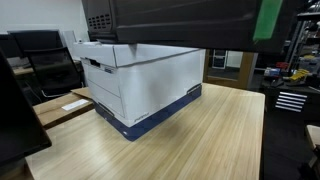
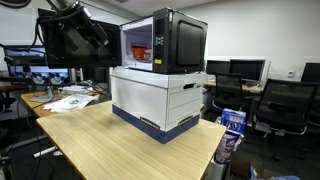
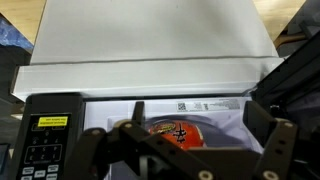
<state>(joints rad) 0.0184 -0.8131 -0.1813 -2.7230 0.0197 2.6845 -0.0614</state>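
White cardboard box (image 2: 160, 100) on the wooden table (image 2: 110, 140) seemingly raises the microwave (image 2: 165, 42) to arm height, the gripper (image 3: 185, 150) facing it, jaws wide apart, empty

The gripper (image 3: 183, 152) fills the lower edge, its dark jaws standing wide apart, close before a microwave (image 3: 120, 110). Between the jaws something round and orange-red (image 3: 178, 130) glows. At the left sits the control panel (image 3: 48, 150) with a yellow sticker (image 3: 50, 121) and, under the microwave with its barcode label, a white cardboard box (image 3: 150, 35).
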